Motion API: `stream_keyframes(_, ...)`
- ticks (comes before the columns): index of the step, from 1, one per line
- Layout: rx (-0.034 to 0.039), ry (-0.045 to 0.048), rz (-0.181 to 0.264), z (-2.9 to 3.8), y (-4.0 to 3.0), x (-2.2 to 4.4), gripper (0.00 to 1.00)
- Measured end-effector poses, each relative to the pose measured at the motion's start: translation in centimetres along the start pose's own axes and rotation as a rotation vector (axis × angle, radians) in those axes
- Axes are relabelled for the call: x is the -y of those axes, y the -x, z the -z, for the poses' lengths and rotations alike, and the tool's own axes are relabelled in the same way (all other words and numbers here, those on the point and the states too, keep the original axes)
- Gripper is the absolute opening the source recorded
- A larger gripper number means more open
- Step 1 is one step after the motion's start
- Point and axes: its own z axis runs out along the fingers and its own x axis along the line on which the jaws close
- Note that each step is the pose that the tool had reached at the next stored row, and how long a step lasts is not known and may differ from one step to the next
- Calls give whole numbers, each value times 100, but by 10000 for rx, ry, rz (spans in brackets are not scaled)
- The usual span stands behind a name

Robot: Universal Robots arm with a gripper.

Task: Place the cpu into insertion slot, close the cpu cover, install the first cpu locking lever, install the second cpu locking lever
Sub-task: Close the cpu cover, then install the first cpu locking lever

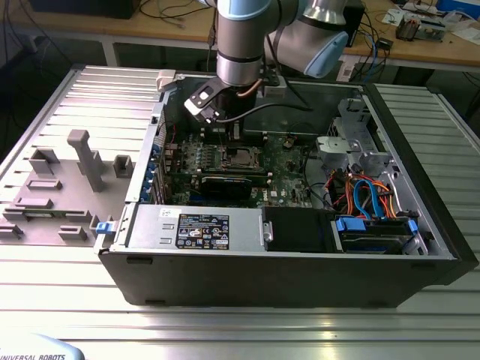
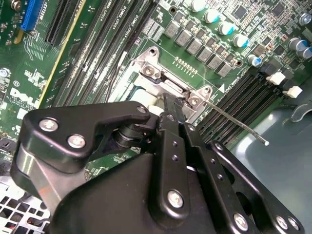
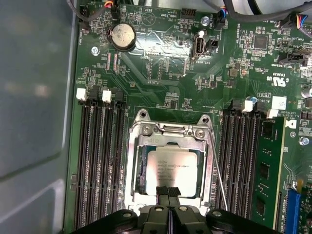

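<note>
Hand (image 3: 168, 191) over one cpu (image 3: 173, 166), one cpu cover (image 3: 168, 140)

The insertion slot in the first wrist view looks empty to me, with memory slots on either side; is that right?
Not empty: the first wrist view shows the cpu seated in the insertion slot, with memory slots on either side.

The arm (image 1: 238, 52) hung steeply downward from above, and its gripper (image 3: 168, 191) pointed down with both black fingers (image 3: 163, 196) pressed flat together.
</note>
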Motion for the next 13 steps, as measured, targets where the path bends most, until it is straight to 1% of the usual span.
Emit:
stream_keyframes(6, -1, 1, 2, 1, 8, -96, 11)
stream_keyframes(9, 1, 1, 0, 0, 8, -96, 11)
stream_keyframes(11, 40, -2, 0, 0, 8, -99, 11)
stream_keyframes(13, 42, -2, 0, 1, 8, -99, 11)
